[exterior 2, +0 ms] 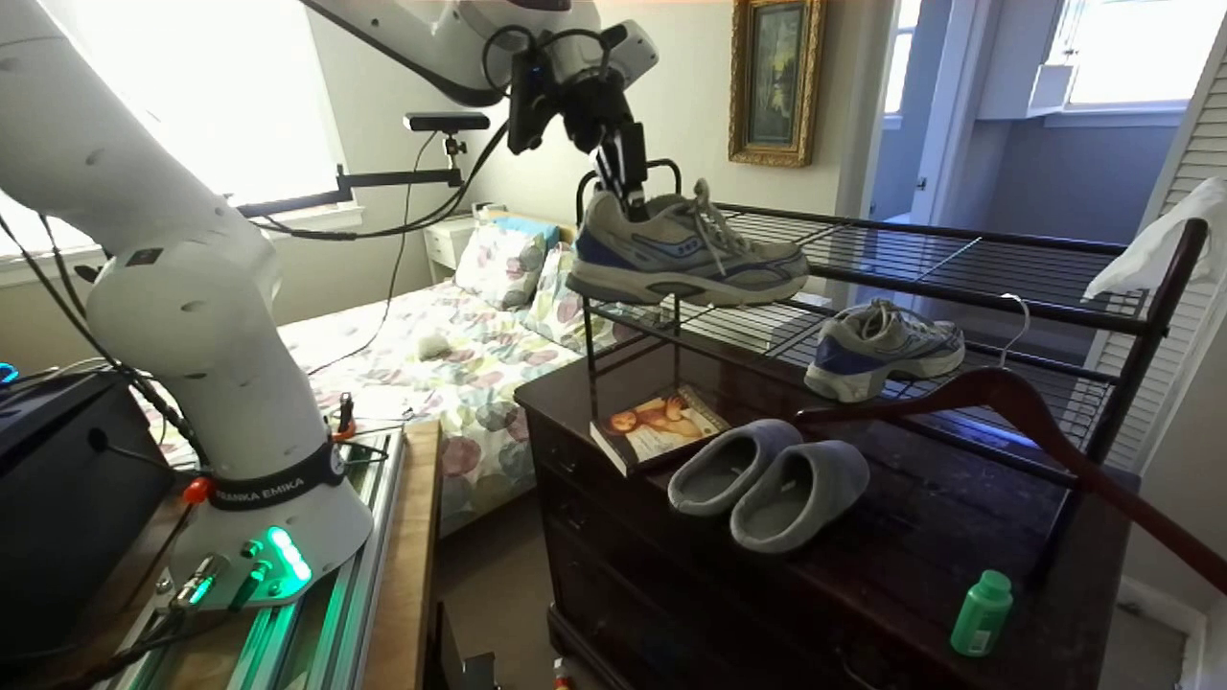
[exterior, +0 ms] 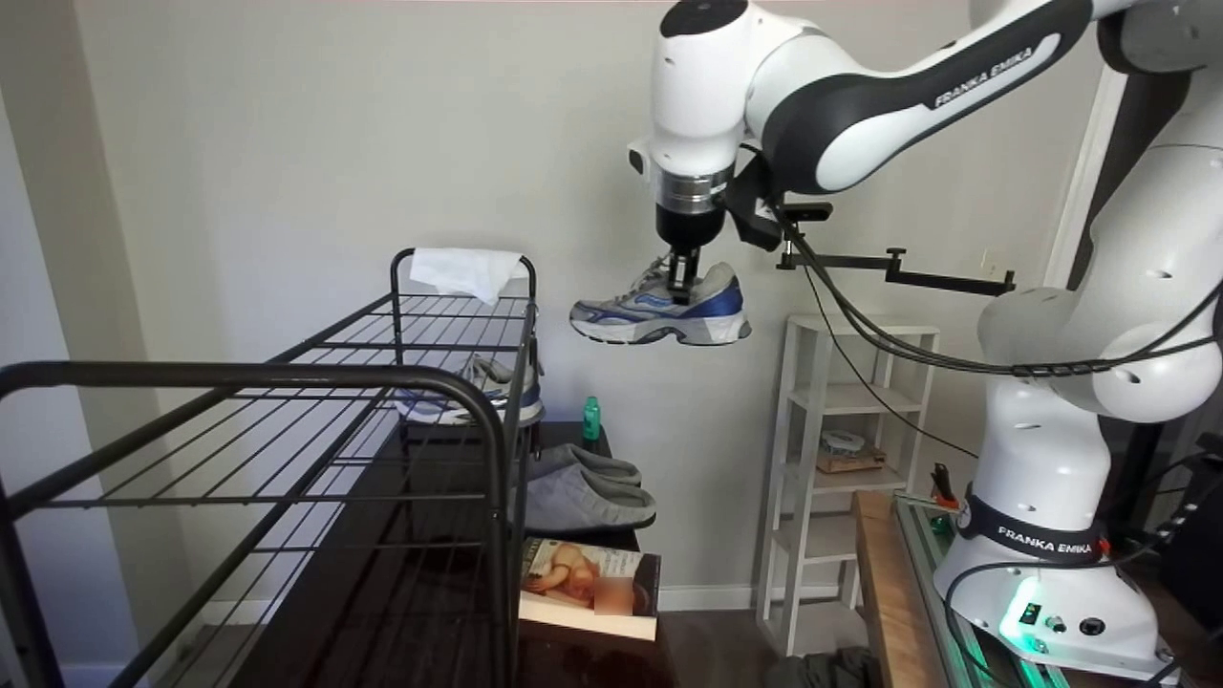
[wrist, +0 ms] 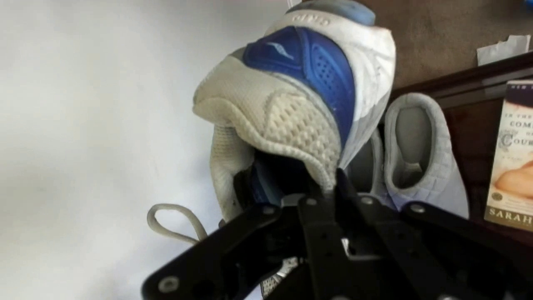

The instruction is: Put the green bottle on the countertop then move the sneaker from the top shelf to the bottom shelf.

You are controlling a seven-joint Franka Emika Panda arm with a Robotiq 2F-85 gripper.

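Currently, the sneaker (exterior: 629, 315) is held in the air beside the black wire rack (exterior 2: 959, 294), apart from it and on the side where the robot (exterior: 1046, 459) is mounted, roughly level and with its toe pointed toward the rack. The gripper (exterior: 681, 289) is clamped on the sneaker's collar; in the wrist view, one of its fingers (wrist: 344, 185) is seen against the outside of the shoe, while the other is mostly hidden. Over one end of the rack's top shelf (exterior: 420, 346), a white cloth (exterior: 465, 269) is draped. On the rack's lower shelf (exterior: 373, 547), beneath the top one, a second sneaker (exterior 2: 891, 350) in similar colours is rested. The green bottle (exterior 2: 981, 618) is stood upright on the dark desk (exterior 2: 920, 537), just outside the rack and near its cloth-draped end. Farther along that same side of the rack, a pair of grey slippers (exterior 2: 824, 489) is set on the desk, and a book (exterior 2: 661, 428) is laid flat beyond them, toward the rack's opposite end. Well apart from the rack, a white shelving unit (exterior: 850, 399) with several tiers is seen in an exterior view.
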